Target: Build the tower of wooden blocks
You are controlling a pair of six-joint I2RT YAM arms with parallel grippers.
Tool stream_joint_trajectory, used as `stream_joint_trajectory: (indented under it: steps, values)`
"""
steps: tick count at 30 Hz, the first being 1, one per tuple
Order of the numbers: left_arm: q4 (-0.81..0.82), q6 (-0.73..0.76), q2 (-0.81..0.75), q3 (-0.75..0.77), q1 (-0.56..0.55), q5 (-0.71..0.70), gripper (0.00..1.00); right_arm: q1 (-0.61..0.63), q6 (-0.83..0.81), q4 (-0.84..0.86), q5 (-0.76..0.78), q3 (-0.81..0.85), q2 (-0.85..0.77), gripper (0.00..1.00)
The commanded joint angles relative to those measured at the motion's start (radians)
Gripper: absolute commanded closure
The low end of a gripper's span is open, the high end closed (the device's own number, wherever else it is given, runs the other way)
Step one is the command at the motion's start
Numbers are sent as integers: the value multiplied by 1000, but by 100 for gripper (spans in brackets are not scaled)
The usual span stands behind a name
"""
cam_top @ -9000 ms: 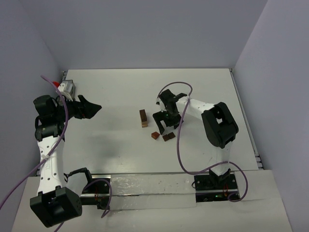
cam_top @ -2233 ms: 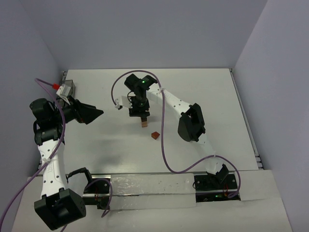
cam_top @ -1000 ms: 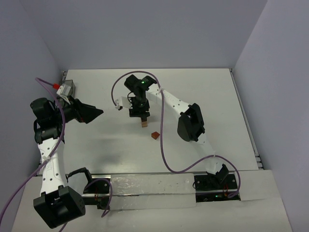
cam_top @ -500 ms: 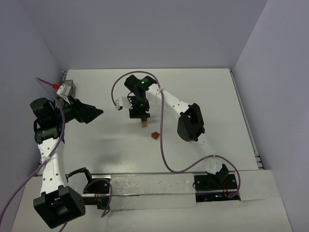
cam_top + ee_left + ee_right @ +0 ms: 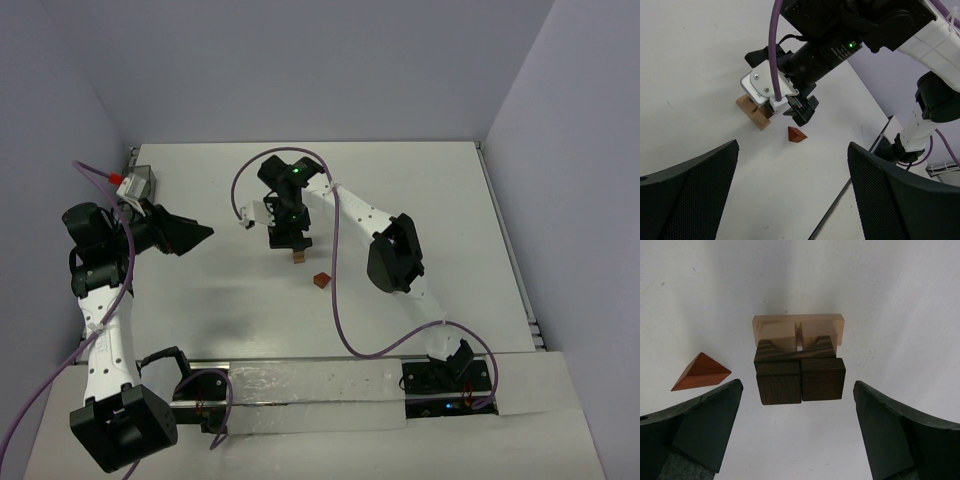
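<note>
The wood block tower (image 5: pixel 799 357) stands mid-table: a tan base bar, tan cubes, a dark arch and two dark cubes on top. It also shows in the top view (image 5: pixel 297 256) and, partly hidden, in the left wrist view (image 5: pixel 755 112). My right gripper (image 5: pixel 799 430) hangs open right above it, its fingers (image 5: pixel 695 425) on either side and clear of the blocks; it shows in the top view (image 5: pixel 290 236) too. A reddish-brown triangular block (image 5: pixel 700 372) lies loose beside the tower (image 5: pixel 321 281). My left gripper (image 5: pixel 188 236) is open and empty, far left of the tower.
A greyish see-through box (image 5: pixel 140 182) sits at the table's back left corner. The right arm's purple cable (image 5: pixel 240 195) loops left of the tower. Walls close the table at back and sides.
Since 9 s ago the right arm has swung from the loose blocks to above the tower, and the dark block beside the triangle has left the table. Over the last second almost nothing moves.
</note>
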Motion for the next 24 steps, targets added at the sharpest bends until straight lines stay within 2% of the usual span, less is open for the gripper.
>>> stream_joint_trajectory:
  steps: [1, 15, 24]
  values:
    - [-12, 26, -4, 36, 7, 6, 4, 8, -11, -32, 2, 32, -53, 0]
    - [-37, 34, -14, 55, 10, 0, 4, -10, -50, -67, 105, 29, -129, 0]
    - [-15, -20, -22, 72, 53, 7, 2, -121, -49, -85, 118, -44, -243, 0]
